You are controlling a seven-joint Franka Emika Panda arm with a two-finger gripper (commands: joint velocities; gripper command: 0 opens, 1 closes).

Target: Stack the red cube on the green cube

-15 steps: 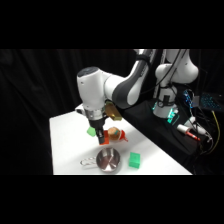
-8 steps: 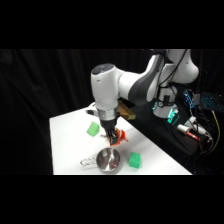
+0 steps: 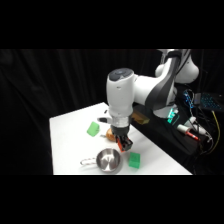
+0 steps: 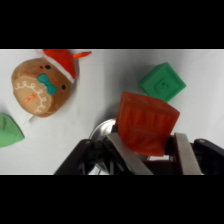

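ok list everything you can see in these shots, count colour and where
red cube: one, red-orange, held off the table between the gripper's fingers
green cube: one, emerald, on the table in the wrist view, beyond the red cube
second green block: one, grass green, on the table, left of the arm in the side view
steel pan: one, silver, with a handle, at the table's near edge below the gripper
gingerbread toy: one, brown with a red hat, on the table, upper left in the wrist view
table: one, white
electronics and cables: several, mixed colours, on the dark stand at right
gripper: one, black linkage, metal fingers, shut on the red cube
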